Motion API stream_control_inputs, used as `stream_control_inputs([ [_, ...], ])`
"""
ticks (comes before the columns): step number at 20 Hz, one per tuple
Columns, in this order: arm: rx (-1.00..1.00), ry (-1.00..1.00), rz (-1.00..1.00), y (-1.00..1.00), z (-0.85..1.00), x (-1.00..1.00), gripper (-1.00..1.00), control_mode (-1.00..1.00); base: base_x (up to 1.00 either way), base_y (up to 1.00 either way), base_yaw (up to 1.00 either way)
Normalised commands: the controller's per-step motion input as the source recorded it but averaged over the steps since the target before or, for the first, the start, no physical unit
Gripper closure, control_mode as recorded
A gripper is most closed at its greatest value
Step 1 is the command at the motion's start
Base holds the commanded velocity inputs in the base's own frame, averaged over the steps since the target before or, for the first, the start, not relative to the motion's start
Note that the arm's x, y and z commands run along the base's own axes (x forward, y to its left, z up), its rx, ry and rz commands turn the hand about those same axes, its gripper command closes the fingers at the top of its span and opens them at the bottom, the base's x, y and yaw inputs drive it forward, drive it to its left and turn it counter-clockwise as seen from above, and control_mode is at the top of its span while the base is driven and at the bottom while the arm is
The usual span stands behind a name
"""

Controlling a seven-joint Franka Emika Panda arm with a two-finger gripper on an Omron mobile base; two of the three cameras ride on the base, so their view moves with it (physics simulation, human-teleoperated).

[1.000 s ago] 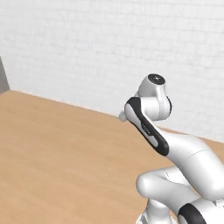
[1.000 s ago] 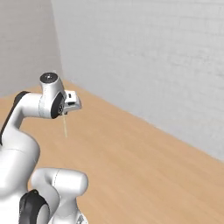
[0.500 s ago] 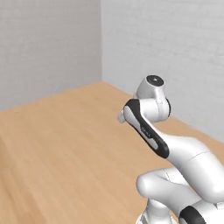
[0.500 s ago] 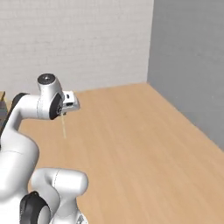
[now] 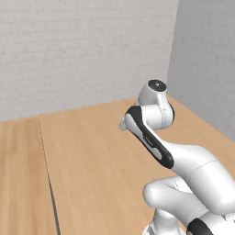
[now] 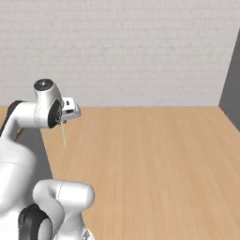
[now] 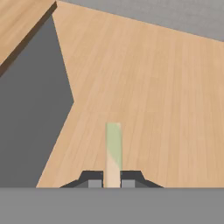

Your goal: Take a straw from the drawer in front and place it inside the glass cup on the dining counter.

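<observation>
- White brick walls (image 6: 140,47) back the scene, with a plain grey wall (image 5: 206,59) meeting them at a corner; light wood floor (image 6: 154,164) spreads beneath the robot.
- In the left base view a thin dark seam (image 5: 48,179) runs across the wood, from the brick wall down toward the bottom edge.
- Hand view: a dark grey panel (image 7: 30,109) stands at the left under a wood-topped edge (image 7: 22,26) — whether that is the desk I cannot tell.
- Gripper (image 7: 113,183): the jaws stand narrow, closed on the straw (image 7: 113,151), which rises between the two dark tips and points away from the camera over the floor.
- From the right base view the straw (image 6: 63,136) hangs straight down below the white hand — a thin pale stick, clear of the floor.
- The arm is folded up close over its own base, hand held high.
- The straw looks pale green toward its far end and paler near the tips.
</observation>
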Motion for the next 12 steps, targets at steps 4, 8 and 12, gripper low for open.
stream_control_inputs([
  [4, 0.00, 0.00, 0.00, 0.00, 0.00, 0.00, 1.00, 1.00, 1.00, -0.63, 0.41],
  [8, 0.00, 0.00, 0.00, 0.00, 0.00, 0.00, 1.00, 1.00, 1.00, -0.58, 0.42],
  [12, 0.00, 0.00, 0.00, 0.00, 0.00, 0.00, 1.00, 1.00, 1.00, -0.49, 0.45],
])
